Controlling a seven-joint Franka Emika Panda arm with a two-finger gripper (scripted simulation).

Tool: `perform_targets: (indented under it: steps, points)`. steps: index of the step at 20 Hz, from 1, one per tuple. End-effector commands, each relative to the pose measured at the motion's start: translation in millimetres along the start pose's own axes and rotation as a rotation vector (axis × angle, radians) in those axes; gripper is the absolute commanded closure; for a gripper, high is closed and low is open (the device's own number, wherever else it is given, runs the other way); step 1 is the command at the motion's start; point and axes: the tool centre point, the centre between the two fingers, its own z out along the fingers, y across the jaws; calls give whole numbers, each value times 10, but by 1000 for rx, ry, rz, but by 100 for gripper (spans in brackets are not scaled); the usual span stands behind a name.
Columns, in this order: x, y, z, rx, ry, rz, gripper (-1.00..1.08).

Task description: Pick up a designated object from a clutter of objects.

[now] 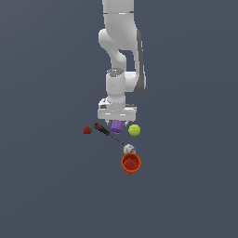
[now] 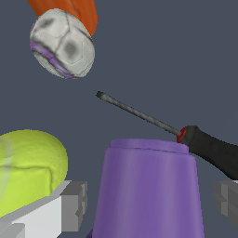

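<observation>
Purple plastic fills the wrist view's foreground: the small cup (image 2: 151, 188) stands between the two grey fingers (image 2: 74, 204), which sit apart on either side of it; whether they touch it cannot be told. Just beside it lies the yellow-green ball (image 2: 29, 167). The screwdriver (image 2: 186, 135) runs behind the cup. Farther off rest the whitish ball (image 2: 62, 44) and orange cup (image 1: 131, 163). A strawberry (image 1: 87, 130) sits apart.

The cup (image 2: 151, 190) is plain purple, the larger cup (image 1: 131, 163) orange-red, and the strawberry (image 1: 87, 130) red. The tennis ball (image 2: 29, 172) is yellow-green; the other ball (image 2: 62, 44) is whitish with grey patches and a purple band. The screwdriver (image 2: 204, 148) has a black handle with a red collar and a grey shaft.
</observation>
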Motion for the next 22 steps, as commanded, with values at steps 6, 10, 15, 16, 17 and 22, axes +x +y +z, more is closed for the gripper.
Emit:
perform_targets:
  steps: [6,10,15,16,17,22]
  points:
    - [4,1,18,0,1,0,108]
    - [4,1,18,0,1,0,108]
    - [6,-1,-6,0,2,-1,108]
    - [7,1,-18,0,2,-1,108]
    - [9,3,-34,0,2,-1,108]
    - [26,24,-165,0,2,-1,108]
